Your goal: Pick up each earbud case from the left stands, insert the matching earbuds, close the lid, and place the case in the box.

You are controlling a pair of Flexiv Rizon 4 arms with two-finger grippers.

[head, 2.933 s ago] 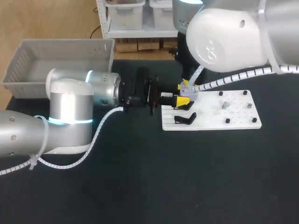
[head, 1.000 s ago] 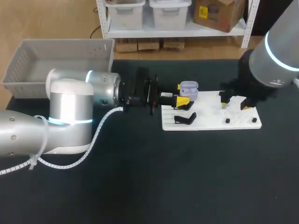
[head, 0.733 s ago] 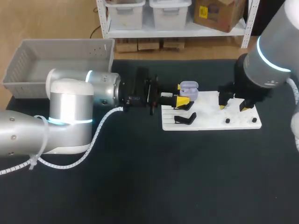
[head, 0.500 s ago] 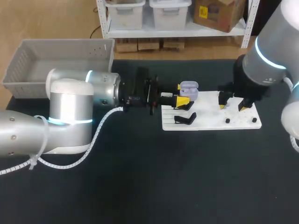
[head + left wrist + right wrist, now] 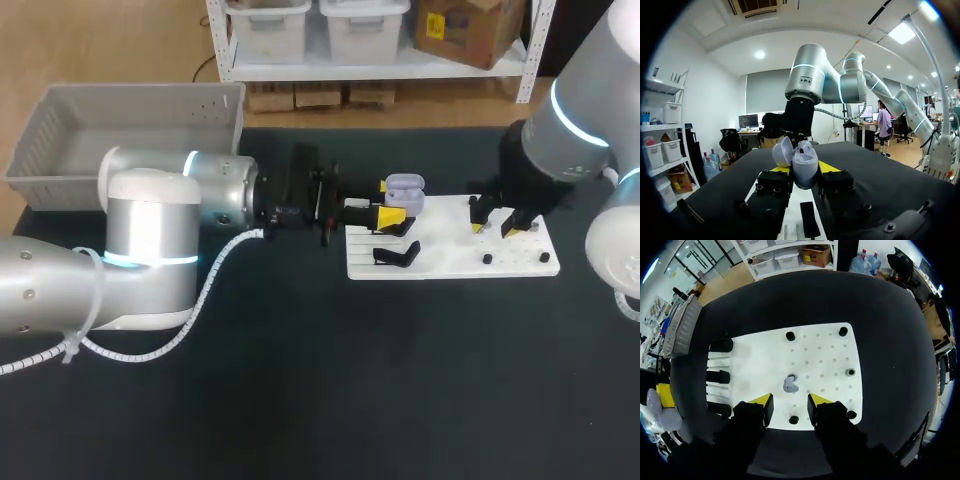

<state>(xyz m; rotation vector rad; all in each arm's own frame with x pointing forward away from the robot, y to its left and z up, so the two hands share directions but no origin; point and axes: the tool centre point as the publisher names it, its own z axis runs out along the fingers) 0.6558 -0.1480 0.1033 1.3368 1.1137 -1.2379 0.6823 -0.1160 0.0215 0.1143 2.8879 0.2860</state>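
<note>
Mid-frame in the head view, left gripper point(image 5: 389, 201): comes in from the left side and is clamped on the lilac earbud case point(image 5: 405, 190), lid flipped up, right over the left edge of the white board point(image 5: 450, 258).
Right gripper point(image 5: 495, 227): right of centre, low over the board's right half, yellow tips spread apart, holding nothing.
Box point(image 5: 60, 165): grey bin in the upper left corner, well apart from the case.
Stand point(image 5: 395, 255): black one on the board, just below the held case.
Left wrist view, case: upright between this gripper's two fingers, both pressing its sides, open lid leaning off to one side. My right arm stands ahead, beyond it.
Right wrist view, earbud point(image 5: 790, 385): small lilac piece lying on the board just ahead of the open fingers, roughly in line with the gap, not touched.
Peg point(image 5: 793, 419): a black one sits between the two fingers, back of the tips.
Step in hand: looks like grabbing that earbud to feed the case.
Doing it well: I'd drop straight down with the bud centred, then pinch gently. It's tiny and rounded, so an off-centre squeeze will probably flick it away. Mind the peg, and hold the case steady with its opening up.
</note>
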